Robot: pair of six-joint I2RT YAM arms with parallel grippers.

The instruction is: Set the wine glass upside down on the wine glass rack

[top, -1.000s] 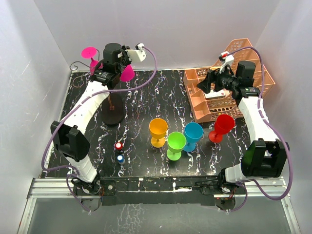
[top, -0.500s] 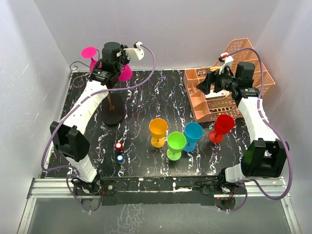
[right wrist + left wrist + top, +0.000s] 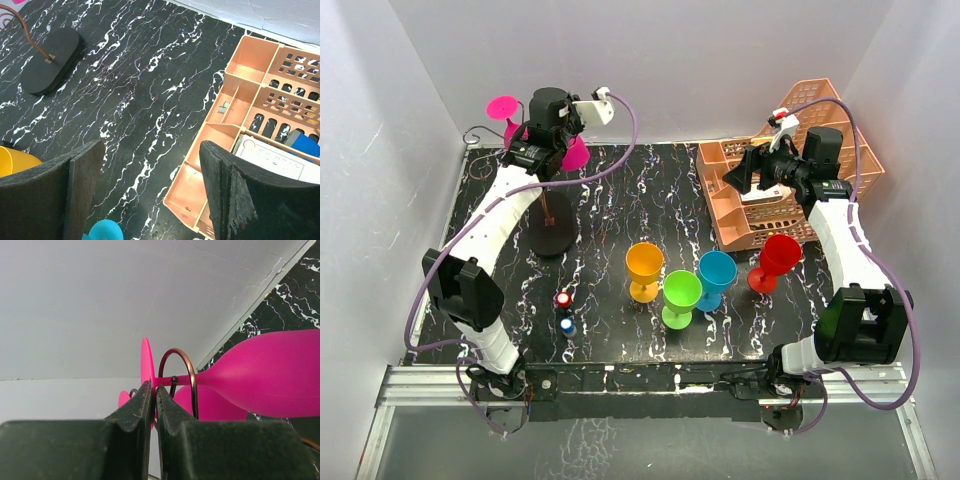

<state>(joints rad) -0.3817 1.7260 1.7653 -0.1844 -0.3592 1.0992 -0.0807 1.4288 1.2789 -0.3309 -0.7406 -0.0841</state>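
My left gripper is shut on the thin foot of a pink wine glass. The glass's stem lies across a curled wire loop of the wine glass rack. In the top view the left gripper is at the rack's top, with the glass's bowl beside it. The rack's black oval base stands below. A second pink glass is on the rack's left side. My right gripper is open and empty over the peach basket's left edge.
Orange, green, blue and red glasses stand upright mid-table. The peach basket rack is at the back right. Two small caps lie front left. White walls enclose the table.
The left gripper and the pink glass have shifted slightly left at the rack's top. The right arm has not moved.
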